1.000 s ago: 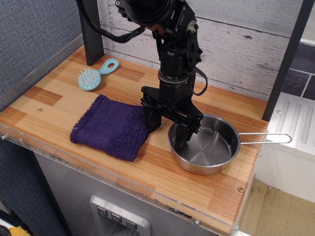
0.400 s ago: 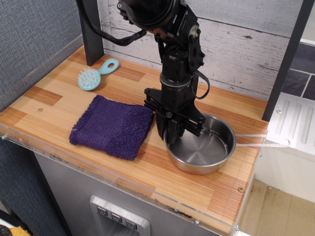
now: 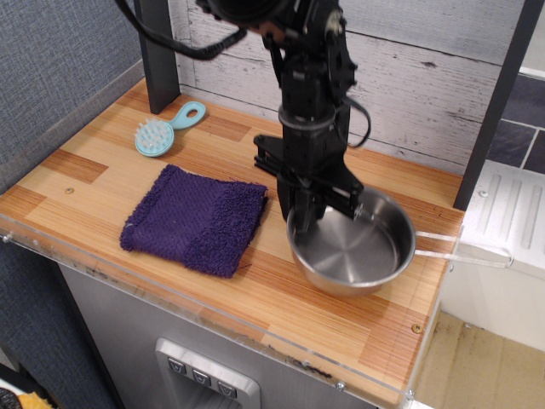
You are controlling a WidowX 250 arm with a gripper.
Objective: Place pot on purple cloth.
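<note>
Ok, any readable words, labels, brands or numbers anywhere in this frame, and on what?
None can be read.
The pot, purple cloth, blue brush and gripper show no print.
The buttons on the panel below the counter bear marks too small to read.

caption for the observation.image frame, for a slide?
Gripper clamps the near-left rim of the pot, tilted beside the purple cloth on the wooden counter.

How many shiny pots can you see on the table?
1. The pot is right of the purple cloth, its left rim pinched by the gripper. None seems hidden.
</note>
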